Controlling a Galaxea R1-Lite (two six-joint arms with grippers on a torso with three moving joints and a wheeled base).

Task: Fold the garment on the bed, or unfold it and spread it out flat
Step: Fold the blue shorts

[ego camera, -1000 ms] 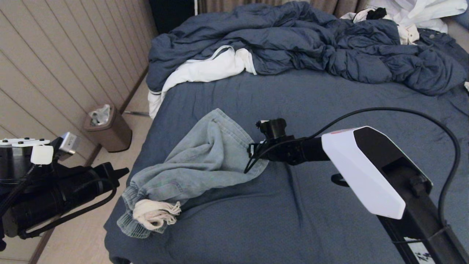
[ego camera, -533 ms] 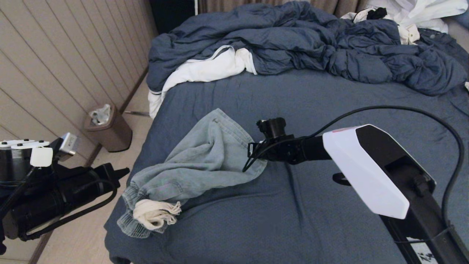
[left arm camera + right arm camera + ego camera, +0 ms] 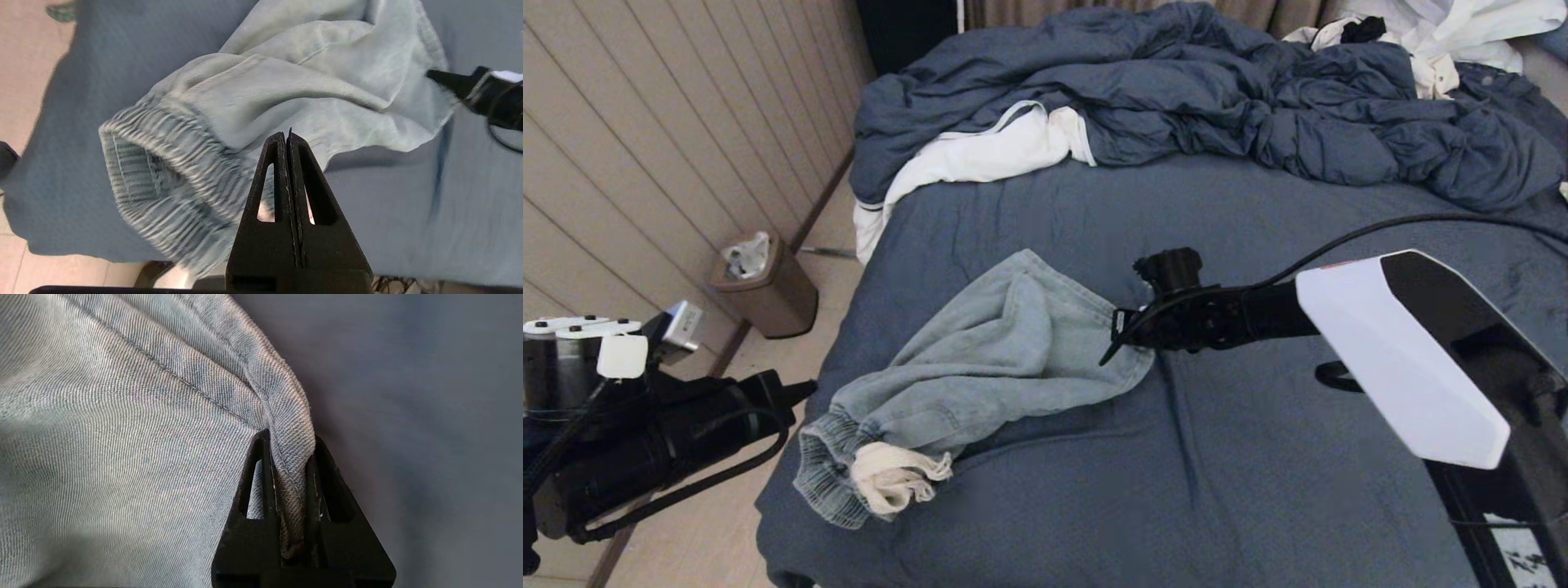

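Pale blue denim shorts lying crumpled near the left edge of the bed, gathered waistband toward the near corner. Right tool pinched tight on the hemmed edge of a leg. Left tool hanging beside the bed, fingers pressed together, gripping nothing.

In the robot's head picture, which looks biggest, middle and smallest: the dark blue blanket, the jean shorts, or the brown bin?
1. Bulky dark blue duvet
2. Pale blue denim shorts
3. Small brown waste bin

The duvet lies farthest from the camera yet looks largest.
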